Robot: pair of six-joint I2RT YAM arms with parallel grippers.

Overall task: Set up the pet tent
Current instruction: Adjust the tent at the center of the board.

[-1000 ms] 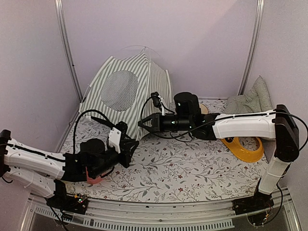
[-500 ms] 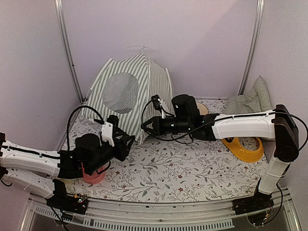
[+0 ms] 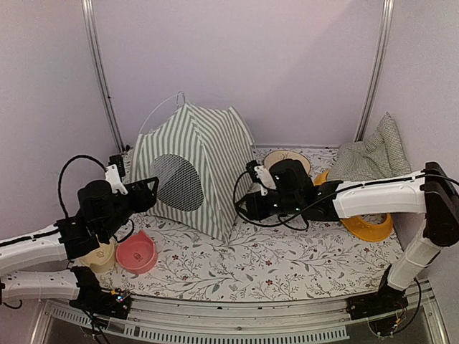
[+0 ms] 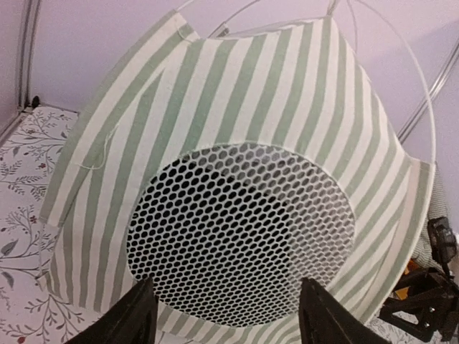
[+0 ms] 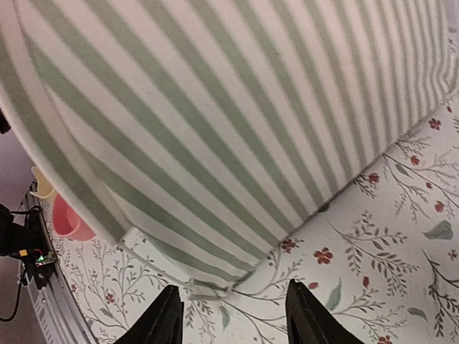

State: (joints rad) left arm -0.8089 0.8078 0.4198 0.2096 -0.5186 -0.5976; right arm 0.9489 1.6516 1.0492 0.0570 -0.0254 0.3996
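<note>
The pet tent [image 3: 197,154] stands upright on the floral mat at the back left. Its round black mesh window [image 3: 178,183] faces my left arm, and a thin white pole [image 3: 159,111] arcs above its peak. My left gripper [image 3: 147,188] is open just left of the window, touching nothing. In the left wrist view the mesh window [image 4: 240,229] fills the frame beyond the open gripper [image 4: 226,283]. My right gripper [image 3: 247,206] is open beside the tent's near right corner. From the right wrist, striped fabric [image 5: 215,122] hangs ahead and its hem corner [image 5: 215,283] lies between the spread fingers [image 5: 233,287].
A pink bowl [image 3: 138,252] and a cream bowl [image 3: 100,254] sit under my left arm. A yellow ring-shaped dish [image 3: 369,228] lies under my right arm. A beige bowl [image 3: 285,158] and the checked cushion [image 3: 373,154] are at the back right.
The tent went from being held tilted by both grippers to standing free with its peak up. Both grippers opened and let go; the left arm drew back left, the right arm back right.
</note>
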